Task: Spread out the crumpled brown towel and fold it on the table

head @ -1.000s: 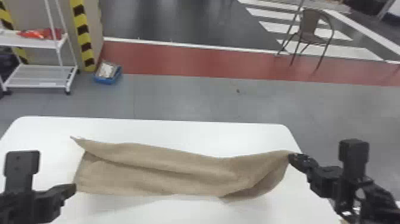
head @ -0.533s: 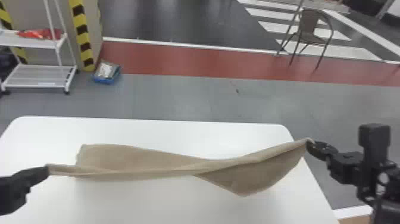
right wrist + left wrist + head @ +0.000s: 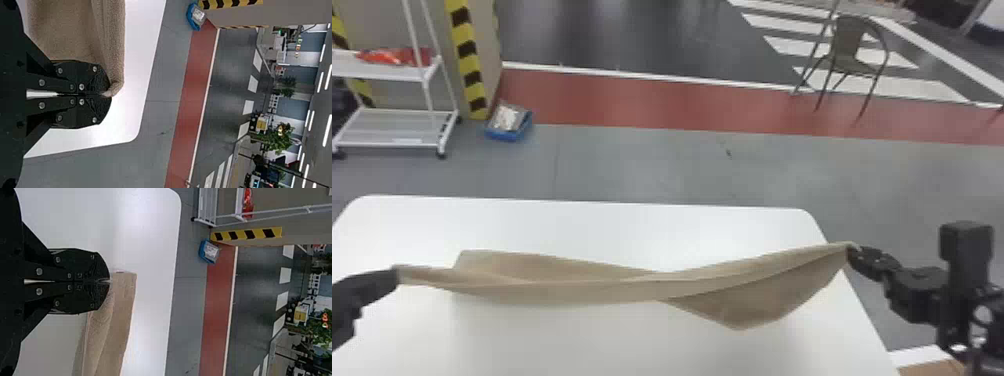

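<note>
In the head view the brown towel (image 3: pixel 632 287) is stretched between both grippers, with a fold along its length and a loose flap sagging on its right half. My left gripper (image 3: pixel 397 277) is at the towel's left end; in the left wrist view the left gripper (image 3: pixel 109 281) is shut on a corner of the towel (image 3: pixel 113 325). At the right end, by the table's right edge, is my right gripper (image 3: pixel 853 250). The right wrist view has the right gripper (image 3: pixel 107 94) shut on the other end of the towel (image 3: pixel 78 31).
The white table (image 3: pixel 582 220) lies under the towel. Beyond it on the floor stand a white wheeled rack (image 3: pixel 397 127), a blue bin (image 3: pixel 508 122) and a chair (image 3: pixel 854 55). A brown box-like surface (image 3: pixel 932 369) is at the lower right, beside the table.
The left gripper has taken hold of the towel's left end, which rose and moved left. The right gripper has moved right and slightly away, drawing the towel into a longer, narrower span.
</note>
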Motion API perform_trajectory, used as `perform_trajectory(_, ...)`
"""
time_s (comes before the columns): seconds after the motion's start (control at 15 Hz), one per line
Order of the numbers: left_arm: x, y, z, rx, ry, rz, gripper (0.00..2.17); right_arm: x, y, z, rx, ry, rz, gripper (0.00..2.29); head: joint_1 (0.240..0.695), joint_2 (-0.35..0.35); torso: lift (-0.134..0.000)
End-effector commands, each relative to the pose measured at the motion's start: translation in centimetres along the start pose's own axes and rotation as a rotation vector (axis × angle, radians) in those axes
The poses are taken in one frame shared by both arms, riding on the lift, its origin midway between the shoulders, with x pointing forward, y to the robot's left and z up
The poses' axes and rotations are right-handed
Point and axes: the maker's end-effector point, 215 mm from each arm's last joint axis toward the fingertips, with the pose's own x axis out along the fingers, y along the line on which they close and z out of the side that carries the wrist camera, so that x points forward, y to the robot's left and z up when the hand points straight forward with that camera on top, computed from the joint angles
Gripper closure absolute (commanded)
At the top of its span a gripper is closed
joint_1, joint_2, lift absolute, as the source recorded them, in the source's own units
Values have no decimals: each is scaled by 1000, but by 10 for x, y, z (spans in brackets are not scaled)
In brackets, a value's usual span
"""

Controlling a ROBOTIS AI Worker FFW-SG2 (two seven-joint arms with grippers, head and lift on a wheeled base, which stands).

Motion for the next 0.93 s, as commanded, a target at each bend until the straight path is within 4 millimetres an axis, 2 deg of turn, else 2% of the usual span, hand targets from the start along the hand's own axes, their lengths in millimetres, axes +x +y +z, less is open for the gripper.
perform_trajectory(0.0, -4, 7, 1, -12, -3, 2, 1710, -3, -3, 6, 12, -15, 2, 1112, 695, -237, 0)
perform_trajectory(0.13, -3, 9, 3, -14, -2, 3, 1710, 3, -3, 12, 2, -16, 0, 1112, 695, -234, 0)
perform_trajectory(0.27, 8, 9, 10, -22, -6, -2, 1710, 18, 5, 21, -1, -21, 16, 1112, 695, -225, 0)
perform_trajectory(0.47, 45, 5, 30, -40, 5, -22, 1710, 61, 13, 44, 2, -25, 39, 1112, 695, -201, 0)
perform_trajectory(0.6, 73, 6, 59, -44, -32, -23, 1710, 97, 16, 65, 26, -31, 72, 1112, 695, -187, 0)
perform_trajectory(0.73, 96, 6, 90, -31, -65, -27, 1710, 130, 20, 101, 22, -65, 100, 1112, 695, -171, 0)
perform_trajectory(0.87, 108, 1, 122, -27, -122, -43, 1710, 153, 16, 137, -3, -121, 107, 1112, 695, -145, 0)
